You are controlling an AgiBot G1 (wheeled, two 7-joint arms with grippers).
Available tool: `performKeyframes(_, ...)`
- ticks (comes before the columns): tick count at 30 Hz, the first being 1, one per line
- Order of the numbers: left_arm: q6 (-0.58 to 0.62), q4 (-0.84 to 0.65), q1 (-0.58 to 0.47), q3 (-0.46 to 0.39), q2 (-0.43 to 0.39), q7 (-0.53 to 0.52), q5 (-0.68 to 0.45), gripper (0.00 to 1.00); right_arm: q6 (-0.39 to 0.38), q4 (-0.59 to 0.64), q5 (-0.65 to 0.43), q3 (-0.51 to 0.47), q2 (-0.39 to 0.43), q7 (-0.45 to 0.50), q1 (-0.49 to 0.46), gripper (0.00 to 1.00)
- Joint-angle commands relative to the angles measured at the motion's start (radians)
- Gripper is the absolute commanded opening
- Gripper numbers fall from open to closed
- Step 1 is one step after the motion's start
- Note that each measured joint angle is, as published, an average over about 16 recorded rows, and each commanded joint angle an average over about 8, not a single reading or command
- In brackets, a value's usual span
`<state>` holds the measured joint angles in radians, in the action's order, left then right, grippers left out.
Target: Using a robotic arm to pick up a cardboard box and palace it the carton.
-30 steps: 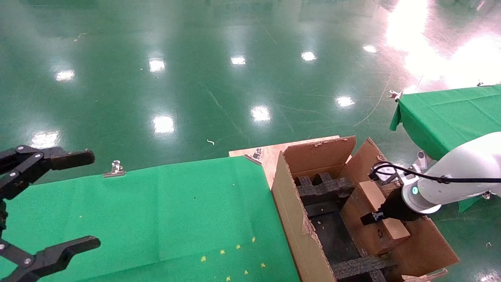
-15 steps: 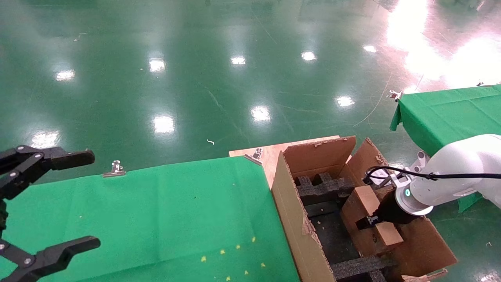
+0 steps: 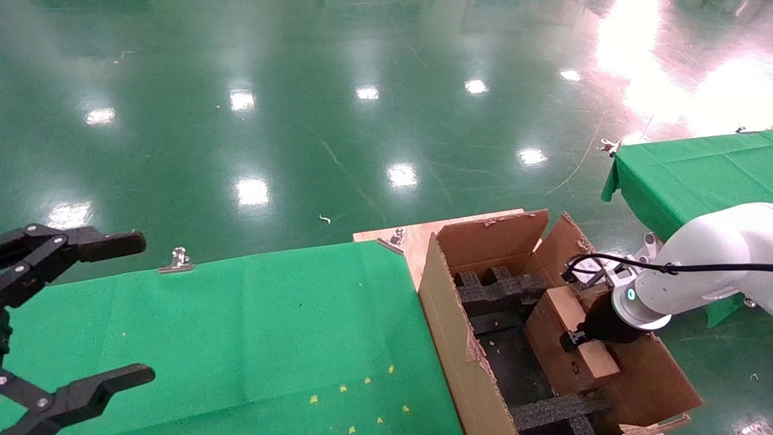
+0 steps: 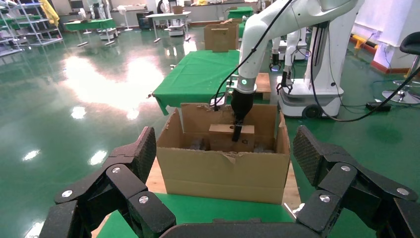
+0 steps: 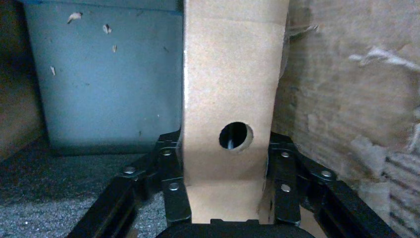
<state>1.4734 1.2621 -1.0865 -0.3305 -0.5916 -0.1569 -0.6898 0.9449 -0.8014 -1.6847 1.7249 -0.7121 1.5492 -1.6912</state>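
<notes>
The white robotic arm [image 3: 700, 269] reaches down into the large brown carton [image 3: 450, 338] at the right. My right gripper [image 3: 577, 338] is opening to let go of the small cardboard box [image 3: 570, 329] inside the carton near the right wall, beside the black foam dividers [image 3: 498, 290]. In the right wrist view the box [image 5: 230, 89] stands between the fingers [image 5: 171, 183], its round hole facing the camera. The left wrist view shows the carton [image 4: 228, 168], the box [image 4: 223, 136] and the arm [image 4: 247, 74] from the side. My left gripper [image 3: 81, 314] hangs open at the far left.
The carton stands on a wooden board [image 3: 416, 238] at the end of a green-clothed table [image 3: 241, 332]. Metal clips [image 3: 177, 261] hold the cloth. A second green-clothed table [image 3: 694, 181] stands at the right. Shiny green floor lies beyond.
My right gripper has begun to let go of the small box in the carton. The left arm has not moved.
</notes>
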Motion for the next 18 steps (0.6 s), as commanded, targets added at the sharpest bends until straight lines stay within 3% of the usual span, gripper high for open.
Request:
performKeyframes(1,0.0,0.0,0.0,0.0,0.0,0.0,0.0,1.0,0.001,-0.001,-0.003,-0.001,0.0,0.002,-0.006,1.0)
performKeyframes(10,0.0,0.0,0.0,0.0,0.0,0.0,0.0,1.0,0.002,-0.034,-0.02,-0.012,0.019,0.01,-0.061,1.0)
performKeyframes(18,0.0,0.0,0.0,0.0,0.0,0.0,0.0,1.0,-0.007,-0.123,-0.01,-0.067,0.051,-0.022,-0.192,1.0)
